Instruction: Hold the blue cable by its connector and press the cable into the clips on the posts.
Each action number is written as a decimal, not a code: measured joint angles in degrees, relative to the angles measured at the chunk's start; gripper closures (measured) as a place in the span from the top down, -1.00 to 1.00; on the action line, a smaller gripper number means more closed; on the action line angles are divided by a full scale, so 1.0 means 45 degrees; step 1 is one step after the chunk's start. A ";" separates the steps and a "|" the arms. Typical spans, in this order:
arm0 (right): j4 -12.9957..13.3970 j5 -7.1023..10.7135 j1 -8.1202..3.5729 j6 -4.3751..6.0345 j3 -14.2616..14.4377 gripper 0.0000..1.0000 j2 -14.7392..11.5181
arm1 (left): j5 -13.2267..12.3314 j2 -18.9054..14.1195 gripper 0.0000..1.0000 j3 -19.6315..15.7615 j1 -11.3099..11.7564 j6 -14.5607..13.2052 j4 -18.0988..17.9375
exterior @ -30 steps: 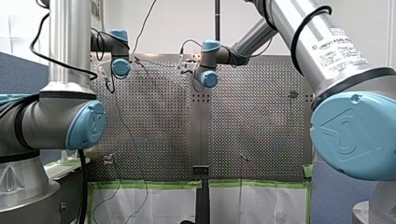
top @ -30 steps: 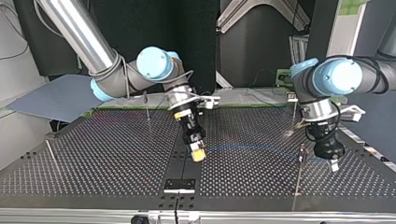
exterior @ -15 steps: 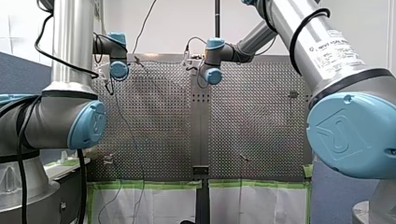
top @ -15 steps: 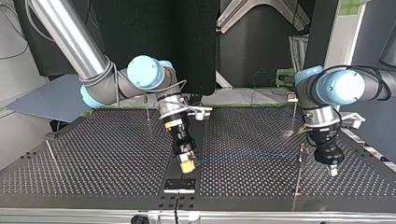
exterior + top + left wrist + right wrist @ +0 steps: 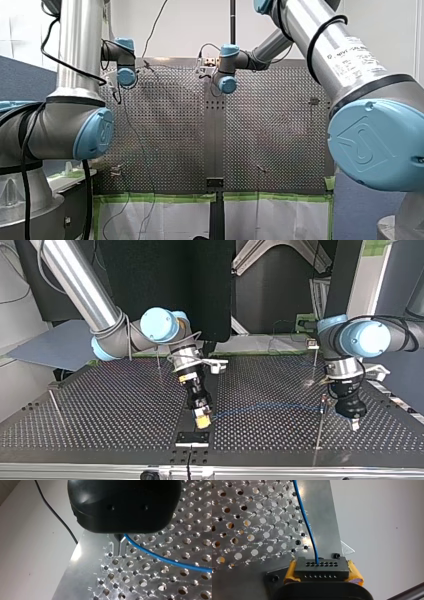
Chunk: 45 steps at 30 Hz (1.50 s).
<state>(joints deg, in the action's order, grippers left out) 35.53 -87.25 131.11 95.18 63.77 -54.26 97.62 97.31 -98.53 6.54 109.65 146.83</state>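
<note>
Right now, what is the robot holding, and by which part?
My right gripper holds the blue cable by its black connector; my left gripper pinches the cable farther along.

We stand in a robotics lab: our left arm (image 5: pixel 75 55) and right arm (image 5: pixel 340 55) flank a perforated metal table (image 5: pixel 100 405), green tape (image 5: pixel 160 197) along one edge, a black curtain (image 5: pixel 165 280) behind.
</note>
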 joint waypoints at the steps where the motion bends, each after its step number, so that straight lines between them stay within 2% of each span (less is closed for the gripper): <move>1: -0.0006 0.0013 0.0000 0.0000 -0.0009 -1.00 0.0005 | -0.0074 0.0000 -0.90 -0.0001 0.0001 0.0044 -0.0044; 2: -0.0012 0.0026 -0.0001 0.0001 -0.0012 -1.00 0.0008 | -0.0181 0.0002 -0.90 0.0000 0.0004 0.0122 -0.0107; 3: -0.0017 0.0042 -0.0002 0.0001 -0.0015 -1.00 0.0009 | -0.0264 0.0003 -0.55 0.0001 0.0011 0.0189 -0.0149; 4: -0.0022 0.0050 -0.0003 -0.0001 -0.0015 -1.00 0.0011 | -0.0349 0.0003 -0.32 0.0001 0.0022 0.0256 -0.0188; 5: -0.0033 0.0056 -0.0002 -0.0003 -0.0016 -1.00 0.0011 | -0.0467 0.0003 -0.32 0.0000 0.0036 0.0309 -0.0231; 6: -0.0053 0.0062 0.0000 -0.0006 -0.0023 -1.00 0.0013 | -0.0552 0.0003 0.03 -0.0001 0.0045 0.0316 -0.0248; 7: -0.0068 0.0065 -0.0001 -0.0011 -0.0022 -1.00 0.0013 | -0.0641 0.0003 0.23 -0.0002 0.0057 0.0296 -0.0241; 8: -0.0084 0.0066 -0.0002 -0.0018 -0.0022 -1.00 0.0014 | -0.0766 0.0003 0.23 -0.0006 0.0075 0.0236 -0.0199; 10: -0.0116 0.0069 -0.0001 -0.0034 -0.0023 -1.00 0.0013 | -0.0945 0.0003 0.69 -0.0003 0.0104 0.0107 -0.0089; 11: -0.0125 0.0070 -0.0002 -0.0040 -0.0022 -1.00 0.0013 | -0.1062 0.0002 0.69 -0.0001 0.0125 0.0026 0.0005; 13: -0.0135 0.0070 -0.0002 -0.0045 -0.0023 -1.00 0.0013 | -0.1199 0.0000 1.00 0.0001 0.0165 -0.0051 0.0177; 19: -0.0173 0.0071 -0.0003 -0.0046 -0.0023 -1.00 0.0013 | -0.0911 0.0001 1.00 -0.0004 0.0250 -0.0015 0.0791; 24: -0.0195 0.0071 0.0007 -0.0037 -0.0021 -1.00 0.0013 | -0.0536 -0.0071 1.00 -0.0008 0.0165 0.0300 0.1348; 30: -0.0224 0.0071 0.0014 -0.0034 -0.0020 -1.00 0.0013 | -0.0508 -0.0559 1.00 -0.0058 -0.0061 0.0495 0.2079; 37: -0.0244 0.0071 0.0019 -0.0018 -0.0021 -1.00 0.0013 | -0.0881 -0.0938 1.00 -0.0251 -0.0184 0.0471 0.2901; 45: -0.0257 0.0056 0.0010 -0.0015 -0.0020 -1.00 0.0014 | -0.1597 -0.1609 1.00 -0.1025 -0.0155 0.0245 0.3762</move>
<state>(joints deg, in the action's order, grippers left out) 34.38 -87.00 131.16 95.11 63.68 -54.20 90.43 90.07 -103.15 5.85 110.75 163.76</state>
